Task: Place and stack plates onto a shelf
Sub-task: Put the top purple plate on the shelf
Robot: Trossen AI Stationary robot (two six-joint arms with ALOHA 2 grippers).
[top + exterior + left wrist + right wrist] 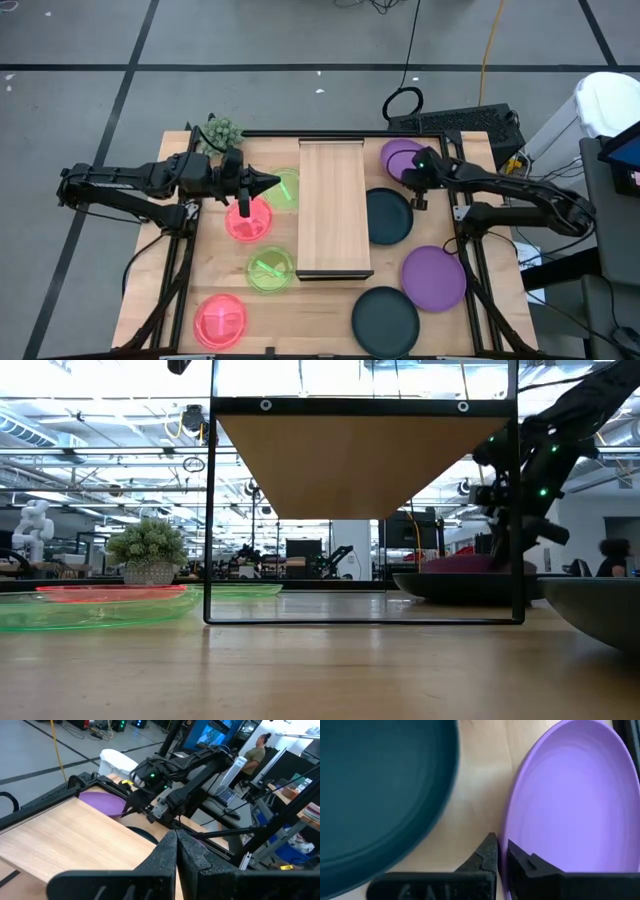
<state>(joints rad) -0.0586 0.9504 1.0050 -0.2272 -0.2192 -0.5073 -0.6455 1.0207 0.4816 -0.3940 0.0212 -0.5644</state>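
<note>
So the right gripper (501, 851) had clamped down on the near rim of the purple plate (565, 805) at the table's far right corner, fingers pinched tight on the edge with a teal plate (380, 795) just beside it. The shelf (331, 205) sat bare in the middle of the table, nothing stacked on it yet.

The left gripper (270, 183) was closed on nothing, hovering by the shelf's left edge over the pink plate (247, 219) and a green plate (286, 188).

My worry: that's a thin rim pinch on a slick plastic plate, so it could droop or slip out once lifted. There also was a second purple plate, but it lay apart, nearer the front right. And the left arm parked that close to the shelf might get in the way of a drop-off.
</note>
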